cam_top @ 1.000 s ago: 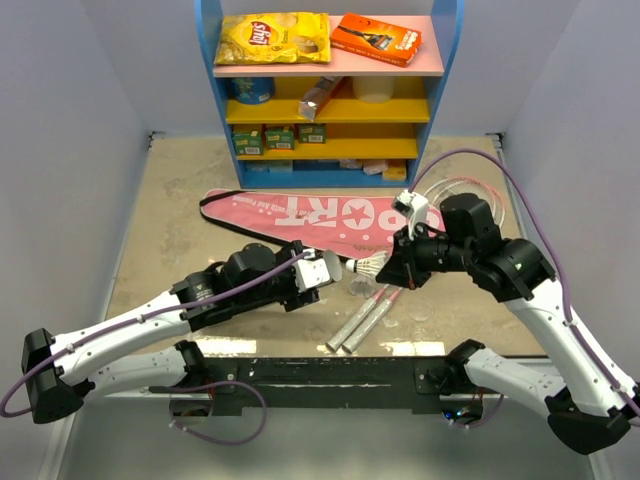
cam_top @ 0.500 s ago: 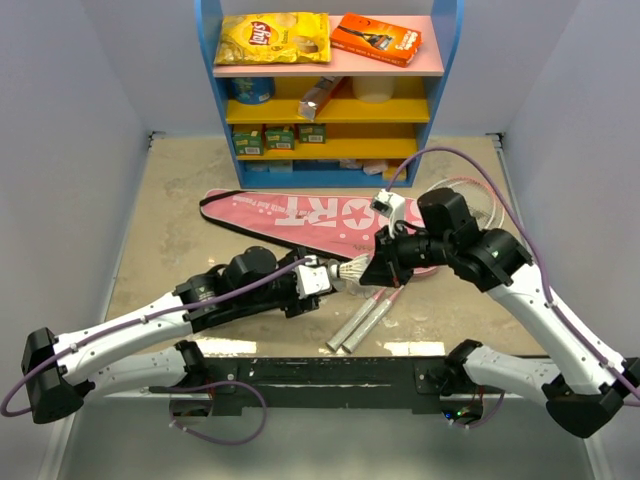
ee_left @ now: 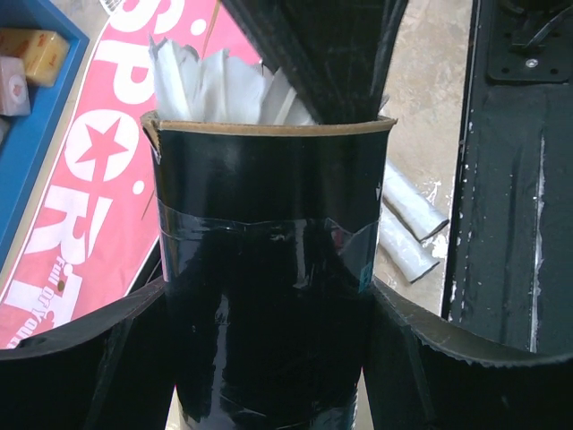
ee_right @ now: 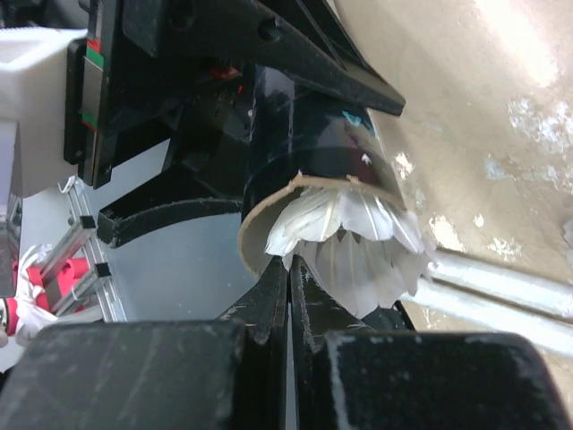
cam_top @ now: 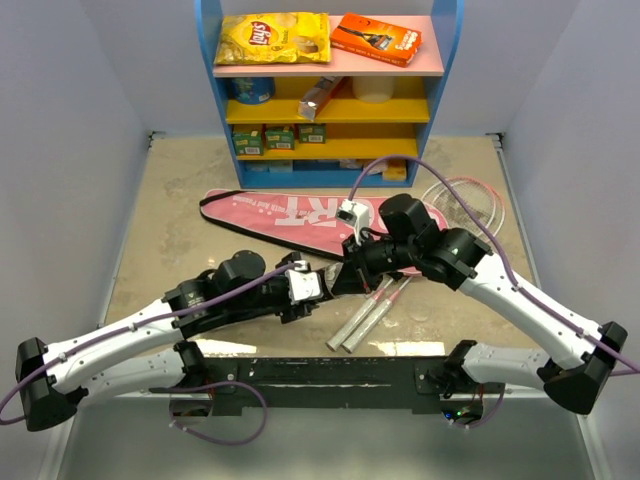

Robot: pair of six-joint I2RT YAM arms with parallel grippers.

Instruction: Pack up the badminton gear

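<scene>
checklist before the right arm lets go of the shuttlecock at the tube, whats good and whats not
1. Black tube held by the left end effector: ok, clamped from both sides.
2. Shuttlecock lined up with the tube mouth: ok, its feathers sit partly inside the rim.
3. Shuttlecock fully inside: not ok, the feathers stick out past the rim.
4. Right end effector shut on the feather edge: ok.
5. Cork end seated straight: cannot tell, hidden inside the tube.
</scene>
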